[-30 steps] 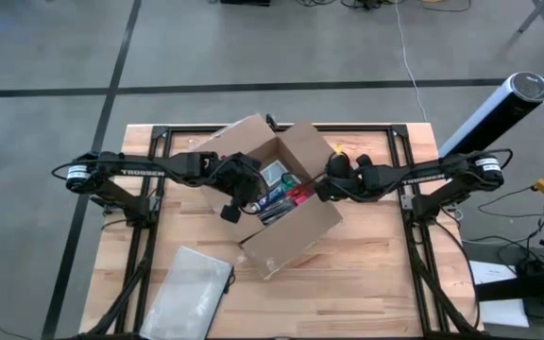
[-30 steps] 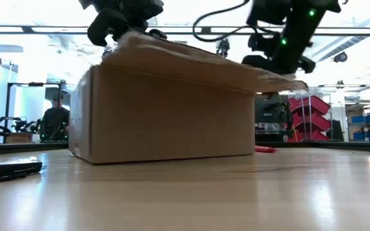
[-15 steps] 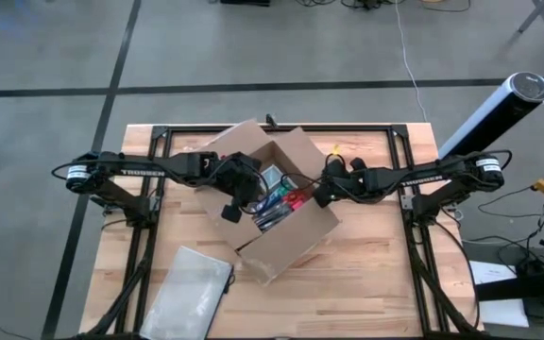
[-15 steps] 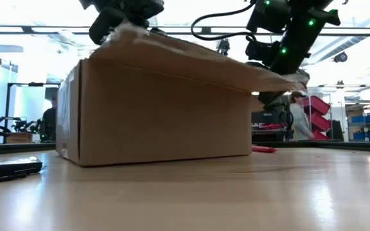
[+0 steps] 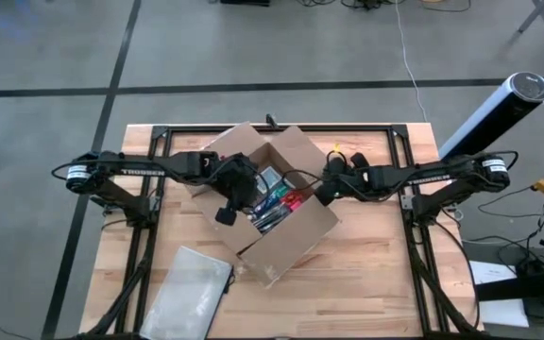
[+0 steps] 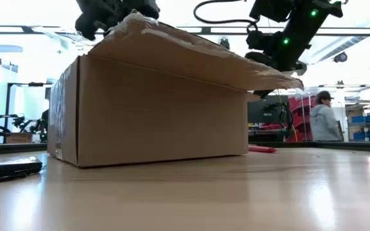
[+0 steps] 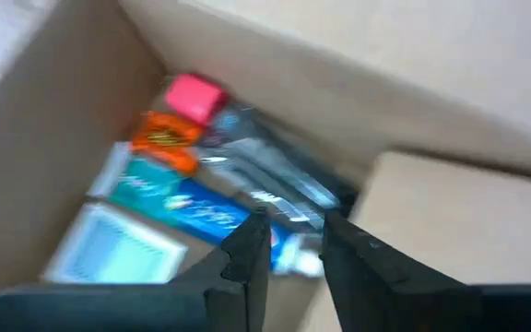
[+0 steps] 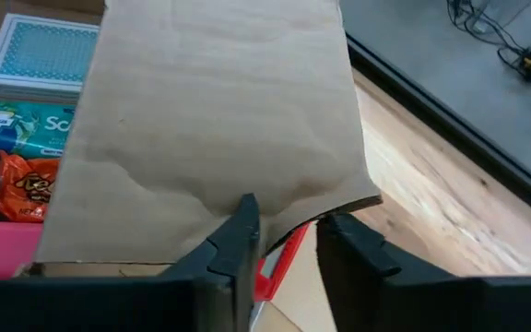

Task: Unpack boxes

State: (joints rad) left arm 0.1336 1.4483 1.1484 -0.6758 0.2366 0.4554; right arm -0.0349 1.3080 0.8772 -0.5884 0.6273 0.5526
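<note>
Nearest the front edge of the pale wooden table (image 5: 376,283), toward the left, lies a flat translucent grey-white zip pouch (image 5: 189,283), apart from the work. Behind it, at the table's middle, stands the brown corrugated cardboard shipping box (image 5: 277,222), turned at an angle, its flaps already folded outward and its top open. Inside it the goods are still packed: a blue-patterned card box (image 8: 42,51), an orange snack packet (image 8: 26,189), a blue tube and a pink block (image 7: 194,96) among them. So I judge the opening done and the emptying hardly begun, since nothing from inside lies on the table yet. The left gripper (image 7: 287,244) reaches down into the box over the contents, its fingers a narrow gap apart and holding nothing that I can see. The right gripper (image 8: 284,226) is at the box's right flap, its fingers narrowly parted astride the flap's edge; a small red utility knife (image 6: 262,149) lies on the table just beyond. Compared with a second ago, the box has shifted and swung a little toward the left, and the right gripper, then clamped shut, has begun to loosen.
</note>
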